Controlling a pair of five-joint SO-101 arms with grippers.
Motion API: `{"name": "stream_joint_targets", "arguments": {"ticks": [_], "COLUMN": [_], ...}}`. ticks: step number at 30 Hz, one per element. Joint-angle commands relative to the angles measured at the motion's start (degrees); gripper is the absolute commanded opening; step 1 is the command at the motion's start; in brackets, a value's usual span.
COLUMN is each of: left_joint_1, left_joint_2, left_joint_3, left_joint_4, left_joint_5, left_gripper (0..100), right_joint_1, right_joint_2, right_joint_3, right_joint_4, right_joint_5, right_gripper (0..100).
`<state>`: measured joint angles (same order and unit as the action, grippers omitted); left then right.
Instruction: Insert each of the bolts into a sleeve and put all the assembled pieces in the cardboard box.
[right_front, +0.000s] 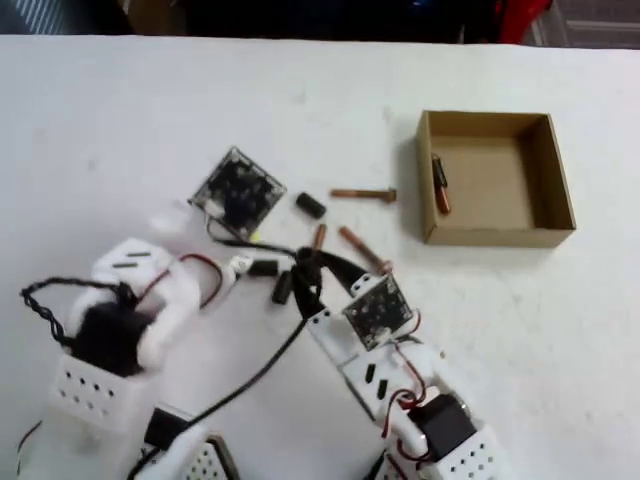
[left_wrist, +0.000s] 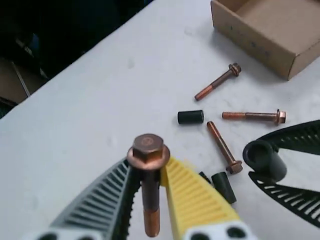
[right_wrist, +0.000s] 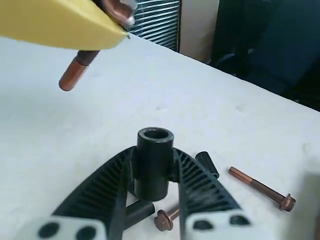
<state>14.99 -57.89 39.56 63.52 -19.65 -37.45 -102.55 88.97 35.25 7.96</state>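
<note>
My left gripper (left_wrist: 149, 167) is shut on a copper bolt (left_wrist: 149, 190), held head-up between its grey and yellow fingers. My right gripper (right_wrist: 152, 156) is shut on an upright black sleeve (right_wrist: 153, 162) with its bore facing up. In the right wrist view the held bolt (right_wrist: 75, 75) hangs tilted, above and to one side of the sleeve, apart from it. In the high view the right gripper (right_front: 308, 268) sits mid-table. The cardboard box (right_front: 500, 237) stands at the right with one assembled piece (right_front: 440, 185) inside.
Three loose bolts (right_front: 362, 194) (right_front: 362, 250) (right_front: 318, 237) lie between the grippers and the box. Loose black sleeves (right_front: 311, 205) (right_front: 281, 287) (right_front: 262, 267) lie close to the grippers. Black cables trail across the table's front left.
</note>
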Motion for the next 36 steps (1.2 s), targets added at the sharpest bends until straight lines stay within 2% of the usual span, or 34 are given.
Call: {"name": "stream_joint_targets", "arguments": {"ticks": [1,9,17,19,25,29,36], "left_joint_1": [1.2,4.0,9.6,9.3,8.0,8.3,8.4], "left_joint_2": [-5.6,-18.3,-27.3,-27.4,-27.3,-27.5,-27.6], "left_joint_3": [3.7,13.5,17.9,17.6,17.1,16.9,16.5], "left_joint_4": [-7.8,-18.4,-19.6,-19.8,-23.1,-23.7,-25.4], "left_joint_5": [0.8,1.3,1.8,5.9,26.7,29.8,32.4], "left_gripper": [2,2,2,2,2,2,2], "right_joint_1": [0.7,0.7,3.6,4.0,3.7,3.6,2.1], "right_joint_2": [-0.6,-0.6,-0.6,-0.6,-0.6,-0.6,-0.2], "right_joint_3": [-0.5,-0.5,-0.4,-0.4,-0.4,-0.5,-0.4], "right_joint_4": [0.2,0.2,0.3,1.4,1.3,-0.8,-8.0], "right_joint_5": [-0.4,-0.6,-0.7,-0.8,-2.5,-8.7,-8.1], "right_gripper": [1.7,1.7,1.7,1.7,1.7,1.7,2.1]}}
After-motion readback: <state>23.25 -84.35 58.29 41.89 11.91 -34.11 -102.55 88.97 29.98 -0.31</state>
